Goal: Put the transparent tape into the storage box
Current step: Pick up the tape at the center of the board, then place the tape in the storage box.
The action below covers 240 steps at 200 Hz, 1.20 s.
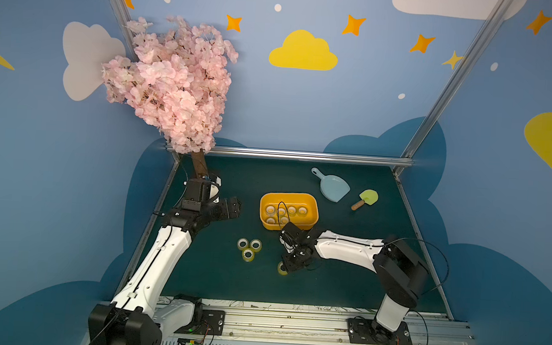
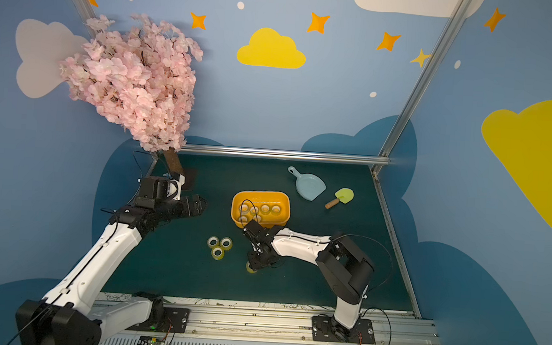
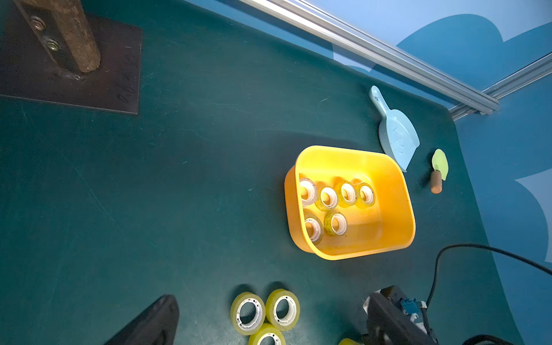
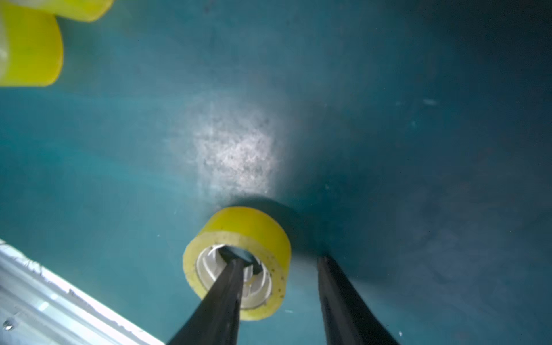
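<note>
The storage box (image 1: 289, 196) (image 2: 262, 193) (image 3: 397, 209) is an orange-yellow tub in mid-table with several tape rolls inside. One transparent tape roll (image 4: 248, 224) (image 1: 281, 268) (image 2: 249, 268) lies on the green mat near the front. My right gripper (image 4: 279, 259) (image 1: 287, 268) is down over it and open: one finger reaches into the white core, the other stands outside the roll with a gap. Three more tape rolls (image 1: 248, 248) (image 2: 219, 246) (image 3: 265, 313) sit together to its left. My left gripper (image 1: 237, 207) (image 2: 202, 205) hovers open and empty, left of the box.
A pale blue dustpan (image 1: 331, 186) (image 3: 395, 134) and a small green spatula with a wooden handle (image 1: 365, 200) lie behind the box to the right. A pink blossom tree on a metal base plate (image 3: 74, 59) stands at the back left. Aluminium rails edge the table.
</note>
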Each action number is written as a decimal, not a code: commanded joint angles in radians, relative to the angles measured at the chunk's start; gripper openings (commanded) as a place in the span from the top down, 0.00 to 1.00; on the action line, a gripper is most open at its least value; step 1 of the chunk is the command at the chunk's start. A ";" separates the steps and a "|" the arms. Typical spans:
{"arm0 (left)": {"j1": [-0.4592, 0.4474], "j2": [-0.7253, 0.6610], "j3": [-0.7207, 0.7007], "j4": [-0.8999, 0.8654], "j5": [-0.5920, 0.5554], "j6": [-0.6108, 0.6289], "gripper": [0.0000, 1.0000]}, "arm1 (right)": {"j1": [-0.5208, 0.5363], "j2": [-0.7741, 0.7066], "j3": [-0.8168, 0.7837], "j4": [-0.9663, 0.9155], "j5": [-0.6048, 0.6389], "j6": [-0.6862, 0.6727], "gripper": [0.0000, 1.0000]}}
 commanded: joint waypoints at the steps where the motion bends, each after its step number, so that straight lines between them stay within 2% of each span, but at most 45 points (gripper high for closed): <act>1: -0.001 0.010 -0.007 -0.007 -0.019 0.020 0.00 | 0.008 0.036 0.009 -0.043 0.061 0.028 0.56; 25: -0.002 0.018 -0.005 -0.020 -0.034 0.024 0.00 | 0.010 0.011 -0.020 -0.017 0.065 0.045 0.66; 52: -0.010 -0.002 -0.017 -0.012 -0.060 0.033 0.00 | 0.008 -0.048 -0.002 -0.051 0.076 0.022 0.91; 70: -0.012 -0.012 -0.024 0.000 -0.071 0.039 0.00 | 0.005 -0.098 0.035 -0.105 0.090 -0.015 1.00; 120: -0.012 -0.004 -0.021 0.001 -0.078 0.040 0.00 | -0.080 -0.245 0.114 -0.165 0.088 -0.069 1.00; 149: -0.012 -0.006 -0.015 -0.002 -0.048 0.031 0.00 | -0.155 -0.233 0.217 -0.151 0.111 -0.101 1.00; 168: -0.014 -0.012 -0.009 -0.005 -0.027 0.028 0.00 | -0.208 -0.163 0.287 -0.128 0.115 -0.139 1.00; 188: -0.014 -0.018 -0.009 -0.005 -0.028 0.027 0.00 | -0.280 -0.018 0.406 -0.147 0.067 -0.145 1.00; 216: -0.016 -0.014 -0.017 -0.002 -0.025 0.019 0.00 | -0.360 0.211 0.670 -0.325 0.000 -0.192 1.00; 240: -0.020 0.006 -0.007 -0.006 0.003 0.016 0.00 | -0.381 0.341 0.782 -0.411 0.039 -0.208 1.00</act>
